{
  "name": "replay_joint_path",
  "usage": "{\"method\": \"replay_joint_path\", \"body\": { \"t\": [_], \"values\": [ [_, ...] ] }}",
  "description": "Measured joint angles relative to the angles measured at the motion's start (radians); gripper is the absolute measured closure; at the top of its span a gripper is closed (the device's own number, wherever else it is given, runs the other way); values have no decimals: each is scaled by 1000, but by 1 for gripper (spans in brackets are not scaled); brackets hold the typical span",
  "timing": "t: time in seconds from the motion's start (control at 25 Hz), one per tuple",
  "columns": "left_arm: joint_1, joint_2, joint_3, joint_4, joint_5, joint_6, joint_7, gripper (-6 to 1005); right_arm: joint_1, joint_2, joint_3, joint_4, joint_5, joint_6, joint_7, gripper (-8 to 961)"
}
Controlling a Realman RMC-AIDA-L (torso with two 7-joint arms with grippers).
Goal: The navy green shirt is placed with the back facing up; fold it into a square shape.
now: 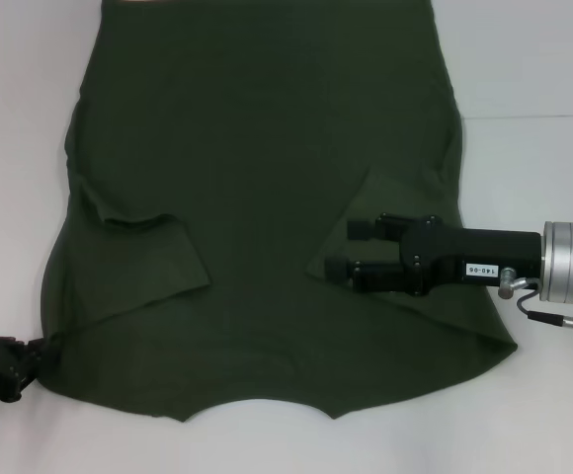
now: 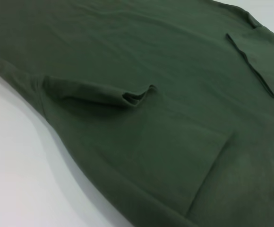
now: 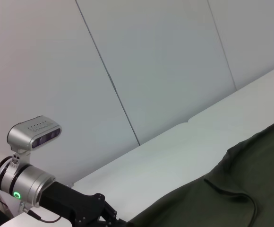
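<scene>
The navy green shirt (image 1: 267,148) lies spread flat on the white table (image 1: 533,59), plain side up, with both short sleeves folded inward onto the body. My right gripper (image 1: 349,249) hovers open over the folded right sleeve (image 1: 366,212), its two black fingers (image 1: 364,228) spread apart and holding nothing. My left gripper (image 1: 32,355) sits at the shirt's near left corner, touching the fabric edge. The left wrist view shows the shirt (image 2: 151,56) up close with a wrinkled sleeve fold (image 2: 127,97). The shirt (image 3: 250,189) also fills the corner of the right wrist view.
Bare white table (image 2: 14,179) surrounds the shirt on the left, right and near side. The right wrist view shows a grey panelled wall (image 3: 151,61) behind the table and the left arm (image 3: 33,189) farther off.
</scene>
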Motion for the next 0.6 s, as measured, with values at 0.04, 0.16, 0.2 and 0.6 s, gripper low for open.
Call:
{"method": "replay_joint_path", "body": {
  "t": [0.04,0.16,0.2,0.6],
  "values": [
    [0,0,0,0,0,0,0,942,0,0,0,0,0,0,0,38],
    [-2,1,0,4,-1,10,-7,942,-1,0,4,0,0,0,0,38],
    [-2,2,-1,8,-2,16,-13,942,-1,0,6,0,0,0,0,38],
    [-8,3,-8,27,-41,65,-78,942,-6,-2,26,0,0,1,1,39]
  ]
}}
